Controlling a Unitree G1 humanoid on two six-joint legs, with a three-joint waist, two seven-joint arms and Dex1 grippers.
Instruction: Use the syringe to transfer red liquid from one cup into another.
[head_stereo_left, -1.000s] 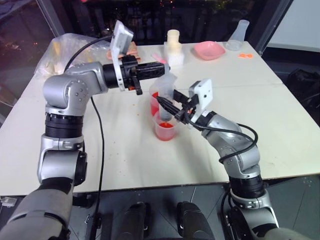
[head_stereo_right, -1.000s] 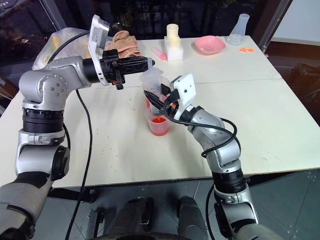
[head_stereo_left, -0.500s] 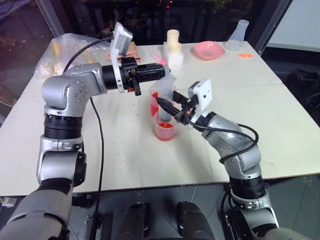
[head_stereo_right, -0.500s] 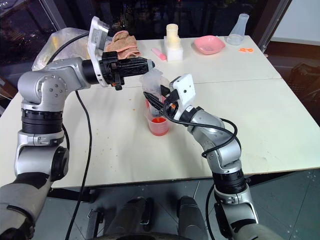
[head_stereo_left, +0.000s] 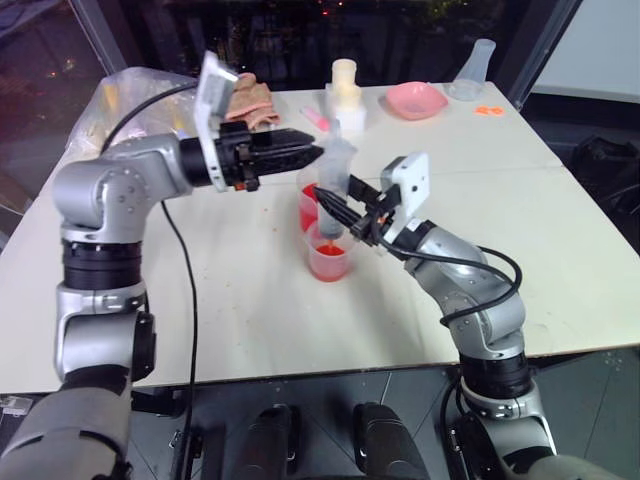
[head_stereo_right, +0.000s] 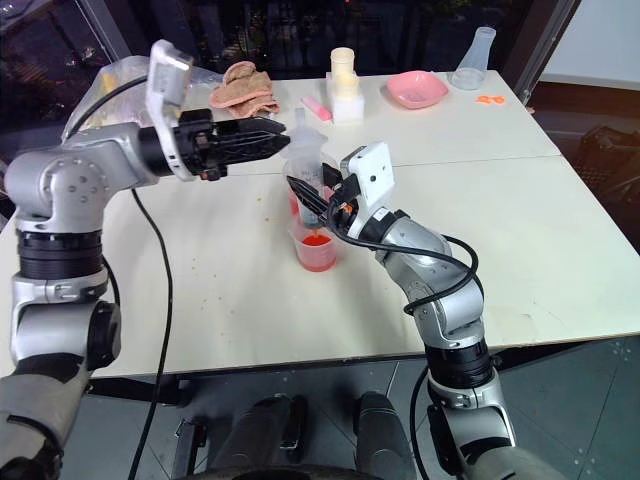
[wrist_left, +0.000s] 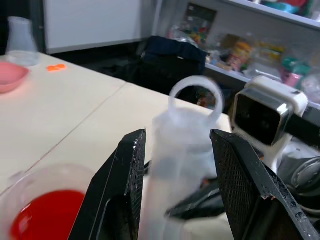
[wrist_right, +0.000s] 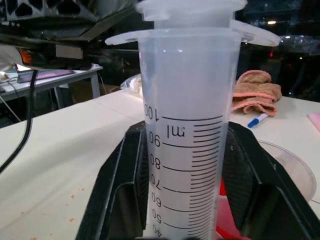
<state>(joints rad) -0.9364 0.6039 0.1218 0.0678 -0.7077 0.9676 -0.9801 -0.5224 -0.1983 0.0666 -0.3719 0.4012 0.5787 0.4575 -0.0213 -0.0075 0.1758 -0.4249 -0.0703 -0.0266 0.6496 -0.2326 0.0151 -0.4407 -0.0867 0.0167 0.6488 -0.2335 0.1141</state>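
My right gripper (head_stereo_left: 334, 207) is shut on the barrel of the syringe (head_stereo_left: 336, 180), holding it upright over the smaller cup (head_stereo_left: 328, 262), which holds red liquid (head_stereo_left: 328, 268). In the right wrist view the syringe barrel (wrist_right: 187, 150) fills the gap between the fingers (wrist_right: 125, 190), and the plunger sits pushed down to the barrel's flange. The larger beaker (head_stereo_left: 307, 198), also holding red liquid, stands just behind. My left gripper (head_stereo_left: 316, 153) is open and level. Its fingers (wrist_left: 120, 195) stand just short of the plunger top (wrist_left: 192, 107), with a gap.
At the table's far side are a pink bowl (head_stereo_left: 417, 100), a clear flask (head_stereo_left: 478, 68), a pale stacked container (head_stereo_left: 346, 92), a pink marker (head_stereo_left: 318, 118), a brown cloth (head_stereo_left: 250, 97) and a plastic bag (head_stereo_left: 130, 95). Small red drips speckle the table near the cups.
My left gripper has opened off the plunger top and its arm has drawn back to the left. The right gripper and syringe have stayed in place.
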